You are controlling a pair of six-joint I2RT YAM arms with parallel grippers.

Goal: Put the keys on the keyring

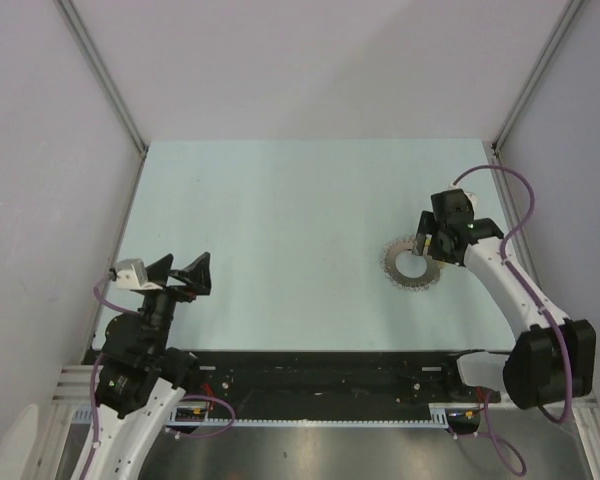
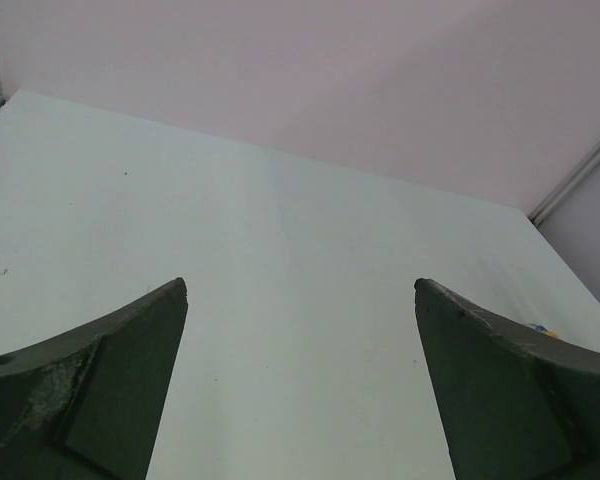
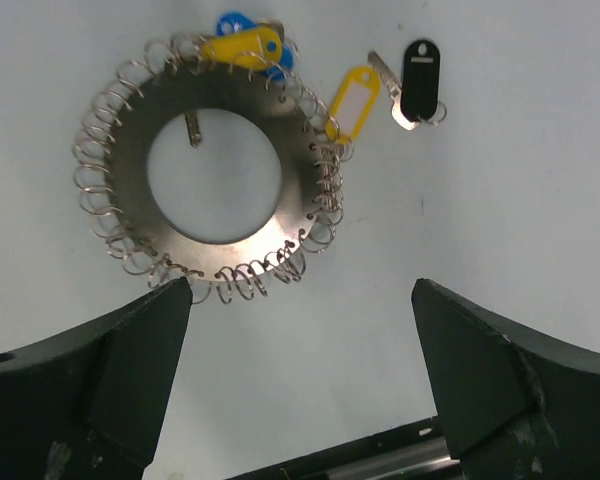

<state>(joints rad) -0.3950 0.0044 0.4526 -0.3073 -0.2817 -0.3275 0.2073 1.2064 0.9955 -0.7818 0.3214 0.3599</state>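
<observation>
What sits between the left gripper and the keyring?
Only bare table. The top view shows nothing on the stretch from the open left gripper to the keyring.

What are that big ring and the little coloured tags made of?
The large silvery ring edged with wire loops looks like brushed metal: grey, dully shiny. The yellow oblong tag and black oblong tag seem to be smooth plastic: even colour, soft gloss.
</observation>
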